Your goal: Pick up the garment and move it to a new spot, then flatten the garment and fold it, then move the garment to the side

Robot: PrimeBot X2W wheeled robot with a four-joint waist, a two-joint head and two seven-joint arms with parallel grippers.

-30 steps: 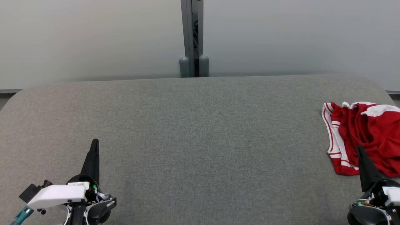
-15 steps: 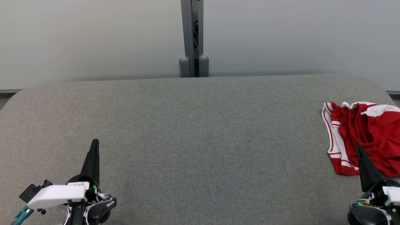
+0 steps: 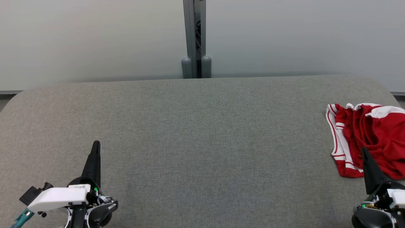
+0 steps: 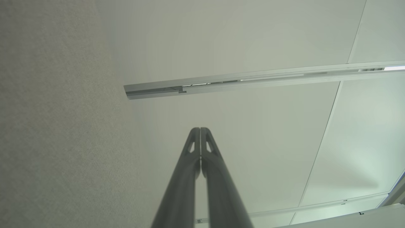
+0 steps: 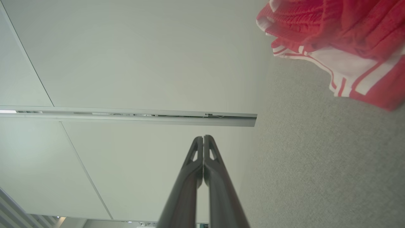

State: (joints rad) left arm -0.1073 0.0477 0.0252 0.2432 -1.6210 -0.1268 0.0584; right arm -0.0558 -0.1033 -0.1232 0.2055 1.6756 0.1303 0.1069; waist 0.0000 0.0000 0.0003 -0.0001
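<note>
Head view first: a wide grey fabric-covered table (image 3: 202, 142) runs across the shot, pale wall panels behind it and a grey post (image 3: 194, 38) standing at the middle of the far edge. The garment (image 3: 376, 133), red with white stripes, lies crumpled at the far right of the table, part of it cut off by the picture's edge. At lower left, the left gripper (image 3: 96, 144) points up the table, fingers pressed into one dark spike, nothing in them, well apart from the cloth. At lower right, the right gripper (image 3: 364, 149) is pinched together too, empty; its tip overlaps the garment's near hem here, and contact cannot be told.

Over to the left wrist view: the two fingers meet at the tips (image 4: 200, 129), jaws closed on nothing. Grey table cloth (image 4: 47, 126) fills the left side, wall panels the rest.

Right wrist view now: fingers together at the tips (image 5: 202, 136), holding nothing. The garment (image 5: 332, 31) sits bunched in the upper right corner on the grey surface (image 5: 316, 174), apart from the fingertips.
</note>
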